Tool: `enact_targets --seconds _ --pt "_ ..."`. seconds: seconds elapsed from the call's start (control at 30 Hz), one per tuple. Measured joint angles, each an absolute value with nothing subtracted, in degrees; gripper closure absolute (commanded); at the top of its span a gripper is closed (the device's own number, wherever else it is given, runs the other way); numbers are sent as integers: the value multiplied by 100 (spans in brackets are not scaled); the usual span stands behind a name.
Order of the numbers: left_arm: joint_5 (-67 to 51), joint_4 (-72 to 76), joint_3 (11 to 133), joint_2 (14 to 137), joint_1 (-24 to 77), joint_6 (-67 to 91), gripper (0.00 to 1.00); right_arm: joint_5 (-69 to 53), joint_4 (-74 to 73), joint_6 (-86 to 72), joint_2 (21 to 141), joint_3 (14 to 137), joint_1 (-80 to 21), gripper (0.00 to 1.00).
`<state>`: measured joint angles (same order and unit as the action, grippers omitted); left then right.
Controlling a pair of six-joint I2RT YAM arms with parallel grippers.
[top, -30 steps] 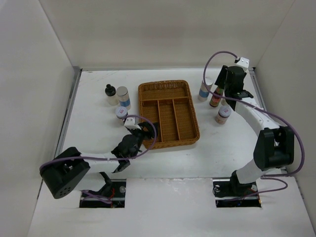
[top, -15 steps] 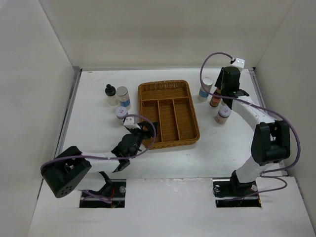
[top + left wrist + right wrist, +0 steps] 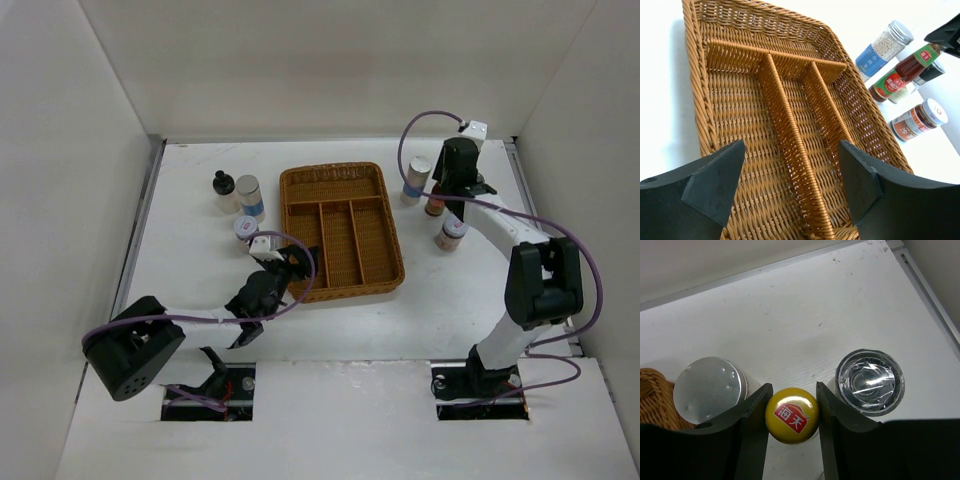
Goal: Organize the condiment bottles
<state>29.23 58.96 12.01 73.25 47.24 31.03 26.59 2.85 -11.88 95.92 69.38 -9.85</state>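
Right claw (image 3: pixel 792 389): closed on yellow-capped brown sauce bottle (image 3: pixel 791 417), near bench's far right corner. Left claw (image 3: pixel 790 147): wide, over brown wicker divided tray (image 3: pixel 697 85).

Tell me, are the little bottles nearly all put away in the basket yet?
Not yet. Nothing is done: the brown wicker divided tray is empty. In hand: the right gripper pinches the yellow-capped brown sauce bottle. The left gripper hangs open at the tray's edge. Left: every bottle stands on the white table.

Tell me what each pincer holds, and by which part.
Right pincer grips the yellow-capped bottle by its cap, fingers against both sides. Left pincer holds nothing, open, facing the wicker tray.
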Motion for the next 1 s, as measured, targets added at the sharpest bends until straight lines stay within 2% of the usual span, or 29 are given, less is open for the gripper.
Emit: enact_targets --seconds 0.27,0.5,0.63,0.77,1.0 --pt "2919 5898 1201 7325 4700 3127 26 3037 215 -1046 9161 6740 -1087 79" --pt "2921 5898 1197 7295 4676 3153 27 3267 185 -810 7658 6770 -1372 78" --pt "3017 5902 1114 7122 4615 3190 30 3334 222 -663 7264 7153 -1820 78" --pt "3406 5767 1052 6938 4530 3214 29 3170 360 -652 7701 7745 -2373 79" --pt "3739 5531 1011 6657 4399 3301 29 2770 440 -733 9435 8696 -3205 80"
